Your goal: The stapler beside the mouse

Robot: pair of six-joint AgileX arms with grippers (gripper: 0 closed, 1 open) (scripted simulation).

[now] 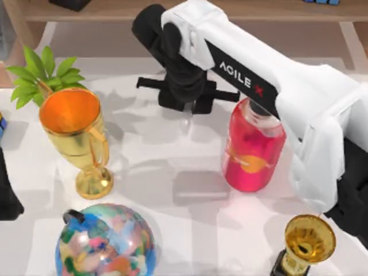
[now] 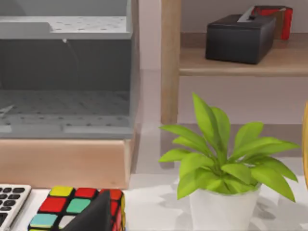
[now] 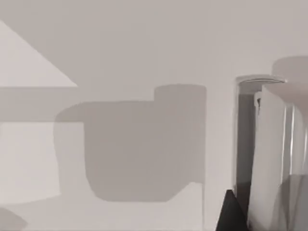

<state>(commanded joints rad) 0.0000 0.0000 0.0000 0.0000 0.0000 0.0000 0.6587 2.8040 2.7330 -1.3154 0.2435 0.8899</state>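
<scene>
In the right wrist view, the stapler [image 3: 270,159] is seen close up at the right of the frame: a narrow, whitish, almost glassy body with a thin dark line along its upper edge, set against the pale matte bench [image 3: 120,57] and just beside a dark jaw tip at the lower edge. At the bottom of the top view, a glossy multicoloured globe [image 1: 106,241] and a small gold trophy [image 1: 307,241] are found. In mid-frame, a shiny gold cup [image 1: 72,135] with an orange inside is placed at the left, and a translucent red bottle [image 1: 253,146] at the right. Above centre, the right gripper [image 1: 185,98] is held over the bench; whether its jaws are spread or pressed together cannot be told. A leafy green plant [image 1: 43,77] is seen at upper left. The left arm [image 1: 7,195] is parked at the left edge, its jaws' state likewise unreadable.
</scene>
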